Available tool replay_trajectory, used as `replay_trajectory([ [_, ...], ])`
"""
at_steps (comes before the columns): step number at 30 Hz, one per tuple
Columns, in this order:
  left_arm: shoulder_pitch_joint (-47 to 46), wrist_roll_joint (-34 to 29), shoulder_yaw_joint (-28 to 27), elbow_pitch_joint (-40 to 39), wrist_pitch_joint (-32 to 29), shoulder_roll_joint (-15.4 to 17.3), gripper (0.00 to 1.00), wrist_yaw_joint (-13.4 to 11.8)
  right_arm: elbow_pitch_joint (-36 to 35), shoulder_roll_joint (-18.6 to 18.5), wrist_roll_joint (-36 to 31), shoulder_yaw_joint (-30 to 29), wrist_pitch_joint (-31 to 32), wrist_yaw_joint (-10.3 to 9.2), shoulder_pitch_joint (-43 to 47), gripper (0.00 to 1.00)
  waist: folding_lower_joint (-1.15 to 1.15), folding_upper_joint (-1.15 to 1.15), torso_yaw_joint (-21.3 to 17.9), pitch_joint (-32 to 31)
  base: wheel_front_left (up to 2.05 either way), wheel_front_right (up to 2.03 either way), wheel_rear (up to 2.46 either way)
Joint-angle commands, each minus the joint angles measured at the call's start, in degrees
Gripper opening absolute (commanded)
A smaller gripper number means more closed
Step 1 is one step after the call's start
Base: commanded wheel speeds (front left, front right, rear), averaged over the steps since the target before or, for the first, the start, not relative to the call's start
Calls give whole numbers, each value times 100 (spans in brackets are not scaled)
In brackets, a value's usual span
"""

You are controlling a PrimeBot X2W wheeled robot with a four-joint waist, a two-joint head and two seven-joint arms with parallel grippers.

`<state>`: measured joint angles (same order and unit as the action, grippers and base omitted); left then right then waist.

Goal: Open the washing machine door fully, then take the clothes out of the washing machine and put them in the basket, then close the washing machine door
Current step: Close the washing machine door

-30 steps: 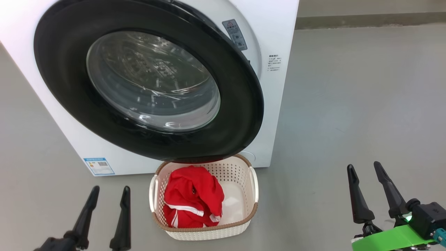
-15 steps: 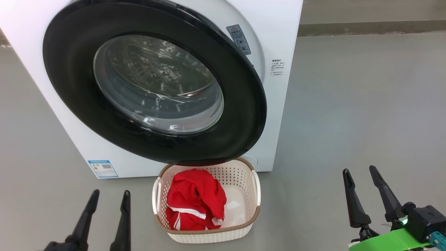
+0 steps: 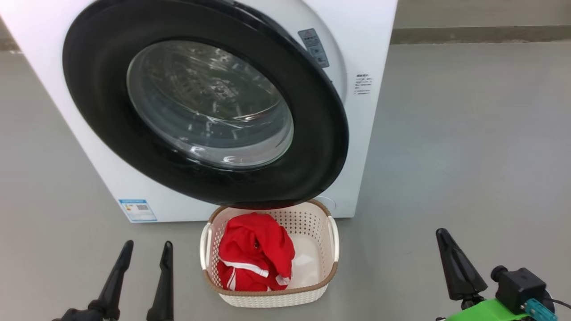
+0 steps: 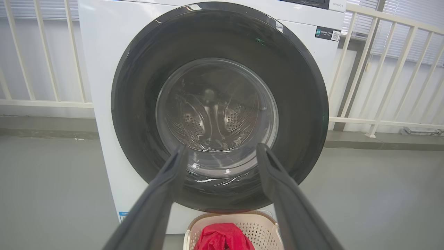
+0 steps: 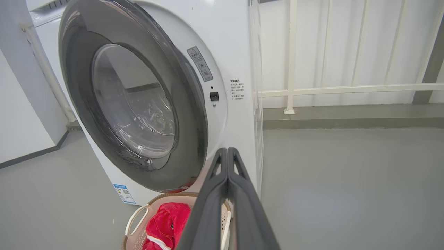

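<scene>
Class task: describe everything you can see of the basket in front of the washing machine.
The basket is small, cream-white perforated plastic, a rounded rectangle with a brown woven-look rim and two white side handles. It stands upright on the grey floor before the washing machine, its far edge beneath the washing machine door. Red clothes with white stripes fill its left half; the right half is bare.

A smooth grey floor (image 3: 468, 133) lies evenly lit. At the back a white railing (image 5: 347, 89) stands on a low grey kerb (image 5: 347, 119). A white wall (image 5: 20, 114) with dark skirting closes one side.
</scene>
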<state>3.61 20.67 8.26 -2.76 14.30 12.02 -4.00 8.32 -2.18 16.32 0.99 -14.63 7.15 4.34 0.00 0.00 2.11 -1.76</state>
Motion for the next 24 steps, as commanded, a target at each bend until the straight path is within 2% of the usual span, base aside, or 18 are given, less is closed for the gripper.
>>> replay_trajectory([
  [1,-190,-18,-228,-169,70,45,100,15,-73,-70,-104,165,-37,34,-304,0,0,0,62,30,0,0,0],
  [15,-396,-23,72,-247,-1,-76,100,90,795,-70,-318,815,400,34,-1505,0,0,0,547,317,0,0,0],
  [24,-645,-38,198,-305,-69,-179,100,29,1160,-109,-435,1031,245,34,-2578,0,0,0,929,811,0,0,0],
])
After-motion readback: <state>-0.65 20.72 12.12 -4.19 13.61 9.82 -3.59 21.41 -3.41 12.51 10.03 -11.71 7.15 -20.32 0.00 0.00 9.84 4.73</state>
